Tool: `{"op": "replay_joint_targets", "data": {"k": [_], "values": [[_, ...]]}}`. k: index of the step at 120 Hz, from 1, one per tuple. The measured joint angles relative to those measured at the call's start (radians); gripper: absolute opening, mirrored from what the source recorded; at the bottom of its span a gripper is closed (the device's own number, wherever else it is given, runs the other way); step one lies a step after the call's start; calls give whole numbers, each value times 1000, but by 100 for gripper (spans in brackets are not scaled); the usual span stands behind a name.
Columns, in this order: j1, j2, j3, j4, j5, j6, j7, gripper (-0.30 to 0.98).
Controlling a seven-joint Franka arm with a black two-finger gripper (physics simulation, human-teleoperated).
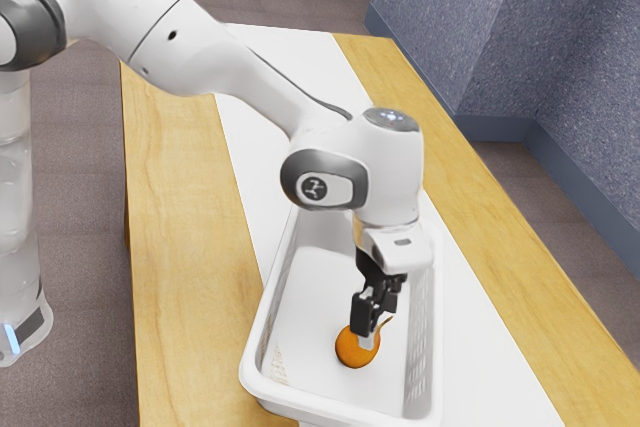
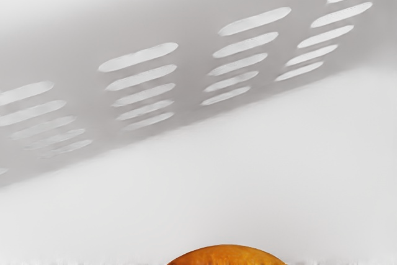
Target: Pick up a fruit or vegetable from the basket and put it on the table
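Down inside the white basket (image 1: 262, 347), my gripper (image 1: 373, 331) is at an orange, rounded fruit or vegetable (image 1: 352, 349) with a thin stalk-like tip. The gripper's lower end overlaps the upper part of this piece, and whether it is open or shut cannot be made out. The orange piece lies toward the basket's near end in the exterior view. In the wrist view, the top of the orange piece (image 2: 227, 256) rises at the lower edge, with the basket's slotted side wall (image 2: 192, 79) beyond it.
The basket's walls surround the gripper on all sides. Beneath the basket, a white strip (image 1: 285, 67) runs along the wooden table (image 1: 185, 247), with bare wood on both sides of it. A blue-grey wall (image 1: 440, 37) stands beyond the table.
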Motion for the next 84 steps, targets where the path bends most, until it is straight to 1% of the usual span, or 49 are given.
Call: {"op": "replay_joint_targets", "data": {"k": [14,48,84], "values": [[-5,0,2,-12,0,-1,0,68],[24,1,0,-14,0,-4,1,68],[-1,18,-1,-37,-3,-25,0,68]]}}
